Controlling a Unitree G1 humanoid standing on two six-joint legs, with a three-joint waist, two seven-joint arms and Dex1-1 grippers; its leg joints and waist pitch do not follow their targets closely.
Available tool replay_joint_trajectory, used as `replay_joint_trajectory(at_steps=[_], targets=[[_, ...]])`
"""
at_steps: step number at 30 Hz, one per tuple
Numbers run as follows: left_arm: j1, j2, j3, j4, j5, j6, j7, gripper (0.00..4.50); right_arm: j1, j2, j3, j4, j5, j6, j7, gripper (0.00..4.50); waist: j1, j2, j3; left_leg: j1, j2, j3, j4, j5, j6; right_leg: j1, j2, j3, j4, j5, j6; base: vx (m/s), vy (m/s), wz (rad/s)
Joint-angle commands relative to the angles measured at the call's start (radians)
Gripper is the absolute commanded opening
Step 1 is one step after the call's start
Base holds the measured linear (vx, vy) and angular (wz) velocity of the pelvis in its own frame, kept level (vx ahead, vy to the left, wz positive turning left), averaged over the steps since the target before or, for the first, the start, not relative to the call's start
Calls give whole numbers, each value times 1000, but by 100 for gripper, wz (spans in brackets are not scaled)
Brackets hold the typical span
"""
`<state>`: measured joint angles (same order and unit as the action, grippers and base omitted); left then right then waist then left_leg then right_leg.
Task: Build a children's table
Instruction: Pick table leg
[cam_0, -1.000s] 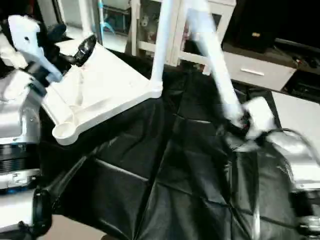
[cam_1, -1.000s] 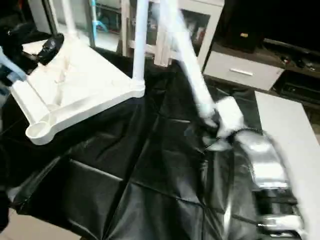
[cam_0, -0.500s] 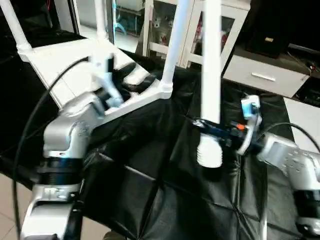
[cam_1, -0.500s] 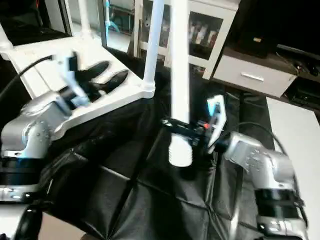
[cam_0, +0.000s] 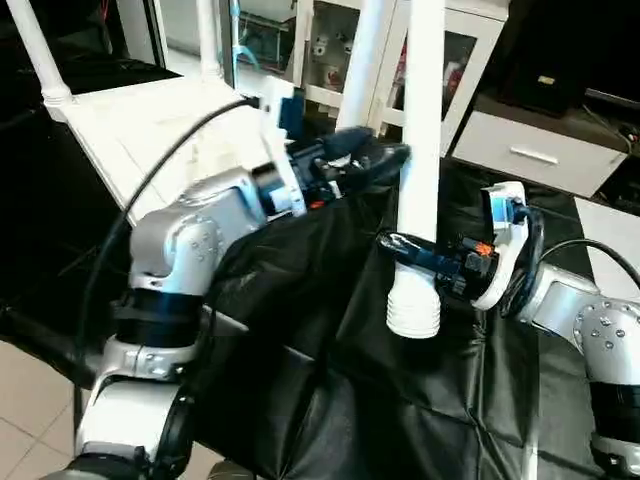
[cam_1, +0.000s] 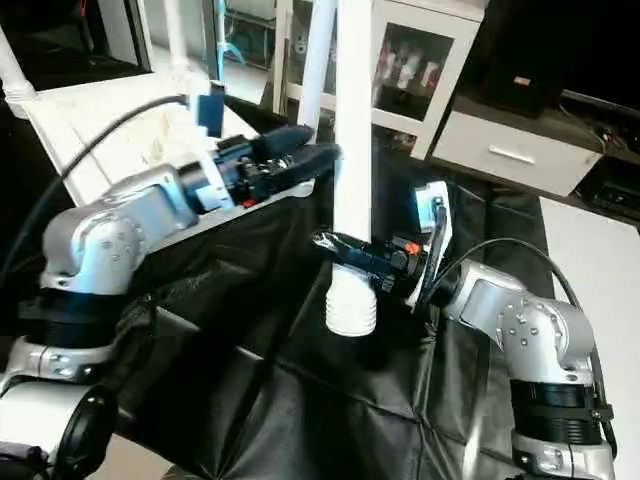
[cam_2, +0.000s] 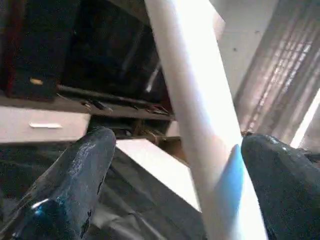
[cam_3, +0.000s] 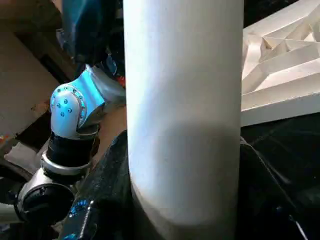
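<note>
Above the black plastic sheet (cam_0: 330, 400) that covers the work surface, the right gripper (cam_0: 408, 250) is clamped round a long tapered white tube leg (cam_0: 420, 150) just over its ribbed threaded end, which points down, long axis close to upright. The left gripper (cam_0: 370, 160), fingers spread wide, reaches in with the leg's shaft between its fingers (cam_2: 75, 180) without visibly touching it. Beyond it the upturned white plastic rectangular table top (cam_0: 150, 120), legs already standing in three corners, lies toward the sheet's far left corner, so the held leg likely has to travel leftward and away.

Silver jointed forearms, black ribbed wrist collars, looping black cables, white wrist housings, glossy black 2-fingered left pincer (cam_0: 385, 160)
</note>
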<state>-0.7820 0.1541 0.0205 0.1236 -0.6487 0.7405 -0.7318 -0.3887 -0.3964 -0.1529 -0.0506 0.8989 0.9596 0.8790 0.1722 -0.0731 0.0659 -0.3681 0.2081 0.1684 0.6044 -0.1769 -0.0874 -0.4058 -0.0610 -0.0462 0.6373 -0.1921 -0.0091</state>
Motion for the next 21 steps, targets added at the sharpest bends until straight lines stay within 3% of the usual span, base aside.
replay_joint_trajectory(at_steps=[1, 2, 3, 4, 6, 7, 8, 9, 11, 14, 21], targets=[[-28, -31, -11, -7, -43, 34, 8, 450, 7, -4, 5, -59, -56, -34, -53, 184, 1, 15, -77, 8, 13, -2, -69, -147, -55, 56, -67, 35, -77, -133, -162, 0, 0, 0], [-30, -35, -9, -5, -46, 34, 12, 450, 6, -3, 9, -62, -68, -41, -62, 184, 1, 15, -77, 8, 13, -2, -69, -147, -55, 56, -67, 35, -77, -133, -162, 0, 0, 0], [-33, -41, -5, -1, -49, 34, 17, 450, 6, -1, 16, -68, -88, -54, -78, 184, 0, 22, -77, 6, 12, -3, -69, -142, -58, 57, -67, 36, -77, -122, -164, 0, 0, 0], [-39, -47, -12, 19, -18, 15, 41, 450, -2, 2, 28, -82, -110, -75, -98, 184, -1, 20, -77, 7, 12, -2, -69, -144, -59, 58, -67, 36, -77, -123, -164, 0, 0, 0], [-49, -59, -21, 60, 35, -19, 85, 450, -13, -3, 61, -114, -158, -114, -123, 184, -4, 28, -75, 7, 11, -3, -70, -162, -59, 58, -66, 36, -83, -149, -149, 0, 0, 0], [-51, -61, -19, 64, 38, -24, 88, 450, -14, -7, 71, -117, -173, -121, -128, 184, -5, 23, -75, 9, 10, -3, -71, -170, -55, 60, -65, 37, -87, -177, -130, 0, 0, 0], [-61, -84, 7, 90, 37, -49, 111, 450, -21, -39, 149, -139, -291, -183, -162, 184, -5, 30, -75, 9, 10, -4, -72, -171, -54, 61, -67, 37, -87, -186, -125, 0, 0, 0], [-67, -96, 28, 96, 24, -52, 124, 450, -21, -44, 171, -146, -330, -206, -183, 184, -9, 27, -73, 2, 8, -5, -71, -155, -65, 64, -65, 37, -91, -191, -108, 0, 0, 0], [-78, -110, 60, 100, 3, -50, 147, 450, -23, -37, 182, -154, -360, -225, -210, 184, -11, 35, -76, 7, 10, -4, -70, -153, -64, 60, -66, 38, -89, -181, -117, 0, 0, 0], [-85, -112, 73, 107, 5, -53, 172, 450, -29, -26, 180, -160, -384, -239, -244, 184, -14, 35, -77, 6, 9, -4, -70, -163, -51, 61, -64, 38, -87, -167, -132, 0, 0, 0], [-134, -139, 151, 194, 58, -126, 357, 450, -44, -36, 315, -185, -659, -450, -379, 184, -23, 37, -76, 6, 7, -3, -69, -150, -55, 61, -61, 38, -84, -135, -129, 0, 0, 0]])
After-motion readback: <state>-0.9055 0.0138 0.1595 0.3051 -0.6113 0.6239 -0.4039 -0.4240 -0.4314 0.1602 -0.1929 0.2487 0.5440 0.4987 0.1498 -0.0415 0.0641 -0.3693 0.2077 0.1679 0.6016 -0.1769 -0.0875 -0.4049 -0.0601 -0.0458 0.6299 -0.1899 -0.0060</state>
